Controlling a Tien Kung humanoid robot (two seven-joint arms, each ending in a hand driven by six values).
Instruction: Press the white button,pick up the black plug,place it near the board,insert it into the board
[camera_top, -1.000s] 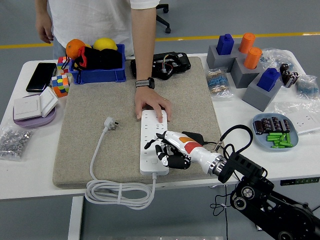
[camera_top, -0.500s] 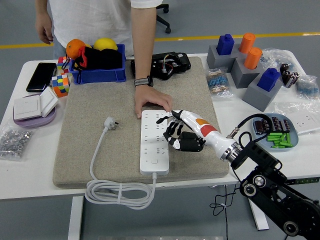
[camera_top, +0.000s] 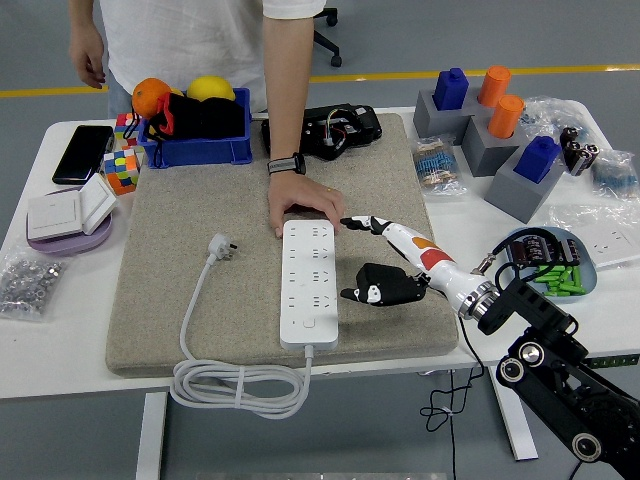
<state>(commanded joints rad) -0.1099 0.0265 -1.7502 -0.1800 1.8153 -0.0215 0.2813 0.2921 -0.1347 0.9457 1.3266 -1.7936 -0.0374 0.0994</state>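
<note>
While a person's hand (camera_top: 300, 208) steadies it: smooth white strip (camera_top: 308, 285); right hand (camera_top: 385, 262) spread, empty.

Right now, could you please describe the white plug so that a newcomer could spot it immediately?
Start at the large beige mat covering the table's middle. Left of the white power strip lying on it, a white cable runs up from coils at the near edge. The white plug is at its end, the only loose plug there.

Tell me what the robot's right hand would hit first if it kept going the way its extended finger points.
Probably the person's hand resting at the far end of the white power strip. The right hand points its finger up-left toward it, though height above the strip is unclear.
</note>
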